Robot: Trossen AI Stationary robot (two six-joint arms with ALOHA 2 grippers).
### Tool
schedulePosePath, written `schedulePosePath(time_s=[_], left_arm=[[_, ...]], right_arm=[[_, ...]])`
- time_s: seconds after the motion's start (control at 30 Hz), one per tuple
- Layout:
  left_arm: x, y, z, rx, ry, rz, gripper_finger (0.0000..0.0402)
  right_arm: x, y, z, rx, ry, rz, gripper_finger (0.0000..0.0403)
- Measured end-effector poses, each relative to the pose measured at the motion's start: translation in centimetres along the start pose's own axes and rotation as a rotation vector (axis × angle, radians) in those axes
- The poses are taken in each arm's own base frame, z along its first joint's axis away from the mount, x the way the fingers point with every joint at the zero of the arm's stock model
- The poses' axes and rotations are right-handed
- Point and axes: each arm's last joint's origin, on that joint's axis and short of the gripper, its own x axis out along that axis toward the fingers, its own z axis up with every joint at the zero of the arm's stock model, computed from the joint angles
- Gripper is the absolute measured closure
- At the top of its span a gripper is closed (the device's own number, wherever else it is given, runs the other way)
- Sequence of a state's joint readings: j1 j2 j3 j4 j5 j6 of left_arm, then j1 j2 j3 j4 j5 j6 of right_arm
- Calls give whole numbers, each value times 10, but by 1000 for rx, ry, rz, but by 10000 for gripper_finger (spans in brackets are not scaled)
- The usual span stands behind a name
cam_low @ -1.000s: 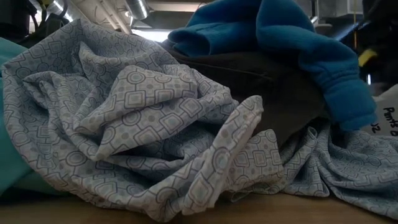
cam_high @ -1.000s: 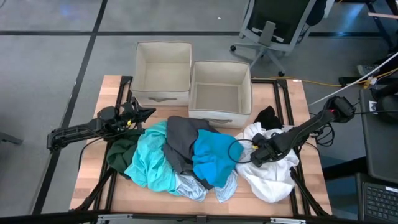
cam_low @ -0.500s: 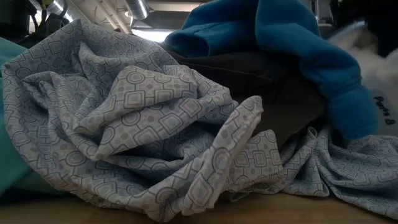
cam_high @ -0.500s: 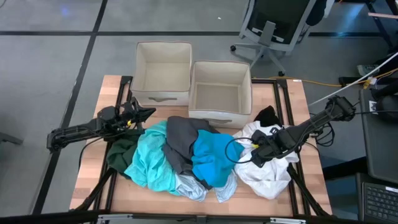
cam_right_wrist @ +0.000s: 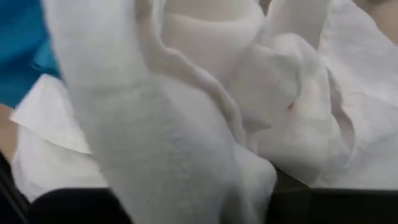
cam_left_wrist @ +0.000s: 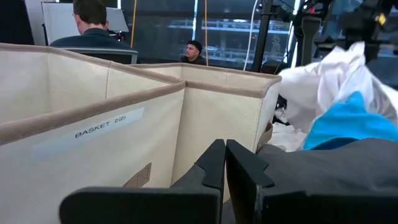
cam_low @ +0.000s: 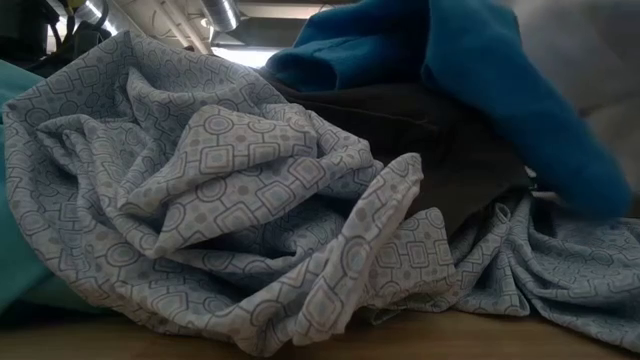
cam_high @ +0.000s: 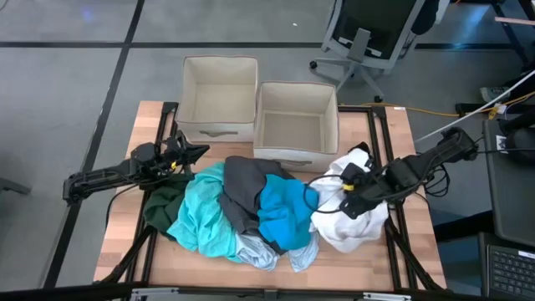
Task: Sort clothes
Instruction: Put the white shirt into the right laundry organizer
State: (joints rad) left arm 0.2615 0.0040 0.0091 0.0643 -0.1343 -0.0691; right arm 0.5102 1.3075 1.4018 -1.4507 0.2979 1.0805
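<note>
Now that the right pincer (cam_high: 349,189) has risen from the near right of the worktop (cam_high: 117,242), the white garment (cam_high: 355,226) has come up with it. A second ago the cloth lay spread flat; now it hangs bunched and narrower from the pincer, which is clamped on a fold of it, white fabric filling the right wrist view. That lift has also shifted the black garment (cam_high: 361,152) behind it mostly out of sight. I'd judge the first piece is picked and on its way toward the beige boxes (cam_high: 297,125), both of which hold nothing yet.

The rest of the clothes lie heaped mid-worktop, untouched: bright blue garment (cam_high: 284,213) beside the white one, dark grey garment (cam_high: 242,192), turquoise garment (cam_high: 201,217), dark green garment (cam_high: 163,205), and the pale patterned garment (cam_high: 255,251) at the near edge.

The left pincer (cam_high: 196,151) waits by the left box (cam_left_wrist: 81,137), fingers together, holding nothing.

Readable writing: a label on that box says "BASKET 2(2)" (cam_left_wrist: 101,125).
</note>
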Motion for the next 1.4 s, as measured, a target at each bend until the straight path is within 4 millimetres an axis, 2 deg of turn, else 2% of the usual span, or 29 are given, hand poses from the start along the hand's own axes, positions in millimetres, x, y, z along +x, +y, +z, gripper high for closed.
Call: schedulePosePath(time_s=[0.37,0.9,1.13,1.4], left_arm=[[0,0,0,1,0,0,396],[0,0,2,4,-20,-1,396],[0,0,5,3,-55,-3,396],[0,0,5,-6,-51,-3,396]], right_arm=[[-48,-6,18,-41,-193,46,361],[-121,-19,46,-140,-664,49,361],[-144,-19,59,-158,-906,-68,361],[-163,-26,92,-176,-1084,-225,361]])
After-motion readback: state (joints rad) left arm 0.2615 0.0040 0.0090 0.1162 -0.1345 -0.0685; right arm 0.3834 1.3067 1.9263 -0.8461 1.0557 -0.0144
